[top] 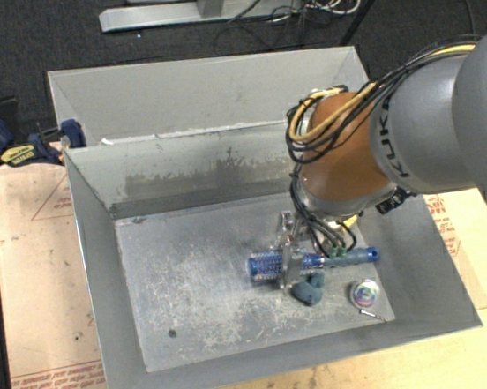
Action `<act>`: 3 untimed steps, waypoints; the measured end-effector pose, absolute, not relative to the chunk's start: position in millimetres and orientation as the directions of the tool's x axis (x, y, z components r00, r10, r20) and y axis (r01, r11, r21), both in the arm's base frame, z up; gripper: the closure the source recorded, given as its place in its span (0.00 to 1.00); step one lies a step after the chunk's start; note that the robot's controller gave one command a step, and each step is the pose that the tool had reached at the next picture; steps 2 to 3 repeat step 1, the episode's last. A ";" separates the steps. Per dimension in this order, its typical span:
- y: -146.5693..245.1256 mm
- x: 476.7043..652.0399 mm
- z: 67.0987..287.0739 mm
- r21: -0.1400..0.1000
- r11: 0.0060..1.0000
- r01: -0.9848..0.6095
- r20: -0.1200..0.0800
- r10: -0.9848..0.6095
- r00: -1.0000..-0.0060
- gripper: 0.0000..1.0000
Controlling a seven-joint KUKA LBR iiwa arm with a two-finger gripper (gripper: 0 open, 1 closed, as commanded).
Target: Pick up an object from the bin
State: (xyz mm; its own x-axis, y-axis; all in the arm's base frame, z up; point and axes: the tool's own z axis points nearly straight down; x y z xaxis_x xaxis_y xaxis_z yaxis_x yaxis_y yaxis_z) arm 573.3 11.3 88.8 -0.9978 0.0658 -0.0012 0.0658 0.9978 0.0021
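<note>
The arm (434, 124) comes in from the view's right, its orange wrist cover (345, 153) ringed with yellow and black cables (317, 113), and sets the end effector (289, 252) low over the floor of the grey metal bin (193, 285), a little right of the floor's middle. How wide or narrow the end effector stands cannot be told, because its metal tip merges with the things under it, and nothing can be seen gripped in it. The thing nearest to it is a blue brush, whose bristled head (268, 266) lies flat under the tip and out on the side away from the arm and looks to be touching it. On the other side, towards the arm, the brush's slim blue handle (351, 257) lies across the floor, with its far end pointing at the bin's right wall. Just below the tip, towards the bin's near wall, sits a dark grey-blue lump (309, 292), close to the brush head and the handle. Further out on that same side, beyond the lump and apart from it, lies a small round silvery thing (364, 292).
</note>
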 end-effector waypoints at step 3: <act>5.5 562.0 258.7 0.002 0.998 0.067 -0.009 0.067 -0.998 1.00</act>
